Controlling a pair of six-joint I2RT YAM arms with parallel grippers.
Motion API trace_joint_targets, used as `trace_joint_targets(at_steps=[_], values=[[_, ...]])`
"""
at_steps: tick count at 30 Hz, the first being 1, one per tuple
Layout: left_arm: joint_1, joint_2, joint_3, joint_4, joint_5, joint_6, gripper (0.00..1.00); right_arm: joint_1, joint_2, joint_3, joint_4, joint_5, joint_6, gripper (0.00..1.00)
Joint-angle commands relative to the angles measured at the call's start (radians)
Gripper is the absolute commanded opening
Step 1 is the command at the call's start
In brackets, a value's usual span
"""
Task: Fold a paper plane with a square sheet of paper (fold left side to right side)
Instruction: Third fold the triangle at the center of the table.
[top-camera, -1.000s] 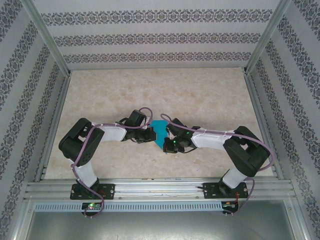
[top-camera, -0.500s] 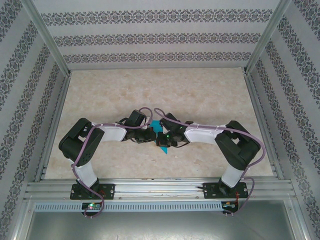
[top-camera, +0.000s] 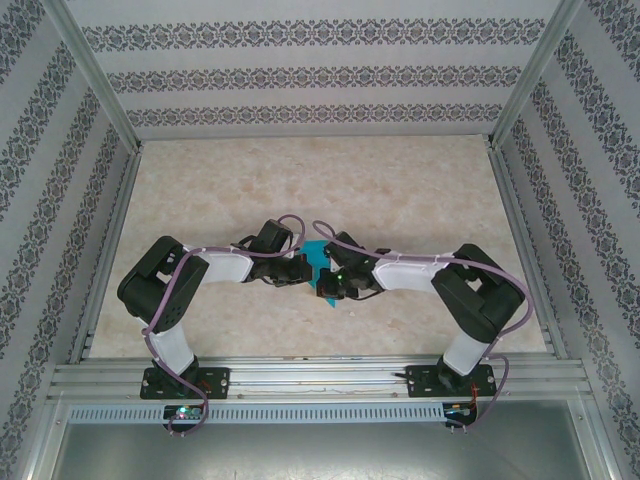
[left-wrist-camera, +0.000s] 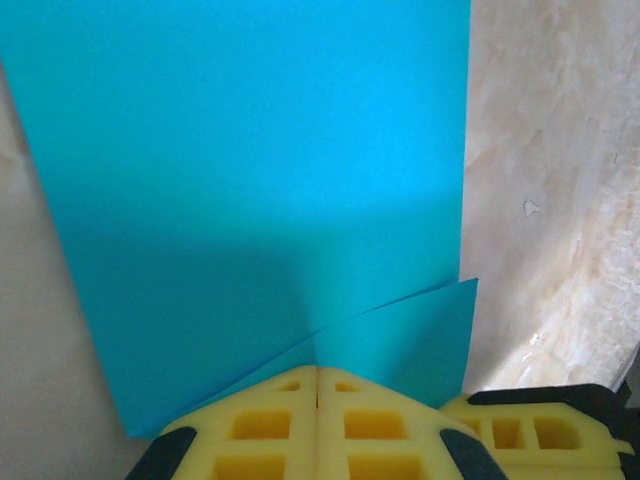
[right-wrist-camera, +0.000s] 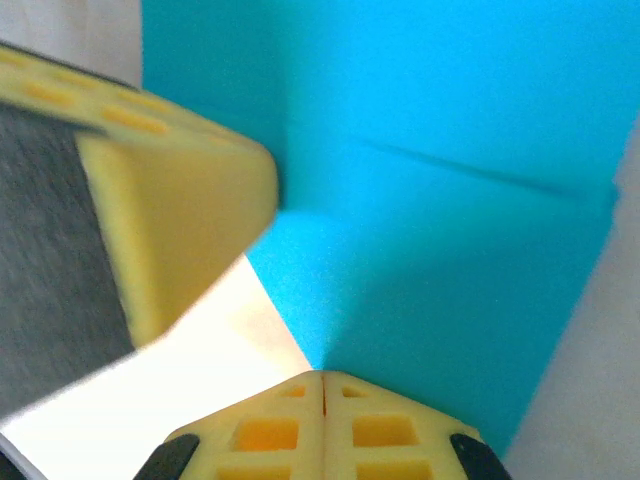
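- The square sheet of paper (top-camera: 318, 255) lies flat on the bench (top-camera: 400, 190), midway between the two arms. In the left wrist view, one slanting layer edge already crosses it near the fingertips.
- The left pincer (left-wrist-camera: 318, 372) has its pads pressed together with no paper visible between them. Its tip sits on the sheet's near part, where the slanting edges meet. We judge it serves as a hold-down so the sheet cannot slide.
- The right pincer (right-wrist-camera: 322, 378) is likewise closed and empty. Its tip touches the sheet's pointed corner, just beside the other arm's finger (right-wrist-camera: 170, 200). We judge it is there to pin or flatten a crease.
- The sheet is part-folded and not yet a dart.
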Motion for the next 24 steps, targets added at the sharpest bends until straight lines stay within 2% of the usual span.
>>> trace_joint_targets(at_steps=[1, 10, 16, 20, 24], values=[[-0.002, 0.042, -0.005, -0.092, -0.108, 0.011, 0.00, 0.013, -0.046, -0.067, -0.095, 0.018, 0.024, 0.00], [-0.003, 0.040, -0.001, -0.086, -0.101, 0.004, 0.00, 0.010, -0.149, -0.151, -0.150, 0.023, 0.031, 0.00], [-0.005, 0.027, 0.007, -0.029, -0.059, -0.048, 0.02, -0.031, -0.240, -0.146, -0.180, 0.017, -0.028, 0.01], [-0.007, -0.011, 0.023, -0.001, -0.038, -0.077, 0.09, -0.097, -0.307, -0.128, -0.174, 0.011, -0.113, 0.17], [-0.007, -0.078, 0.034, 0.014, -0.045, -0.081, 0.23, -0.159, -0.340, -0.121, -0.124, 0.010, -0.209, 0.37]])
